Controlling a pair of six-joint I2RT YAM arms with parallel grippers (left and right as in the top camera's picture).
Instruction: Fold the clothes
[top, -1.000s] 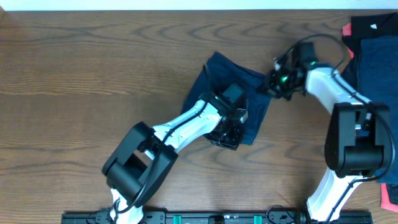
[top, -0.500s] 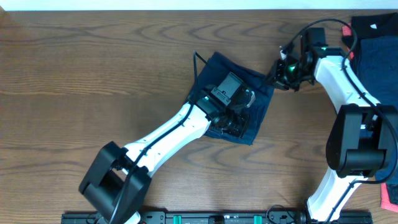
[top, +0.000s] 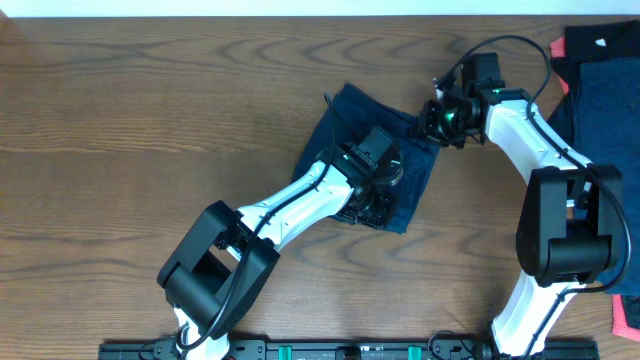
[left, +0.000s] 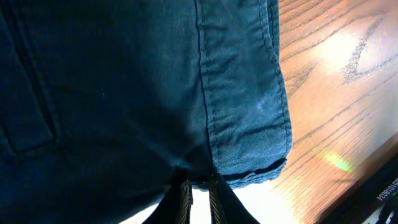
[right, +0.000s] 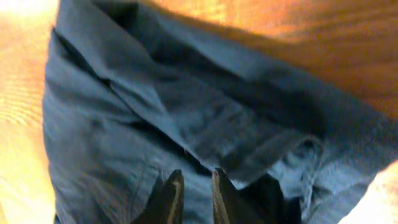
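The left gripper (left: 200, 198) was seen clenched on a low fold of the navy-blue garment (left: 124, 93), just beside its stitched hem. The right gripper (right: 194, 186) was poised at the garment's far right corner, its fingers set slightly apart over rumpled cloth; whether a fold was pinched between them could not be told. The garment was laid partly doubled near the middle of the wooden table (top: 150, 150), with the left arm stretched across it. A pile of further clothes (top: 605, 95), navy with black and red pieces, was stacked at the table's right edge, well apart. The step in hand was judged to be a fold of this one garment. To be done well, both grips would need to be confirmed, the two edges lifted together and level, the cloth carried over without dragging, and the hems matched before release, so that no wrinkle was trapped beneath.
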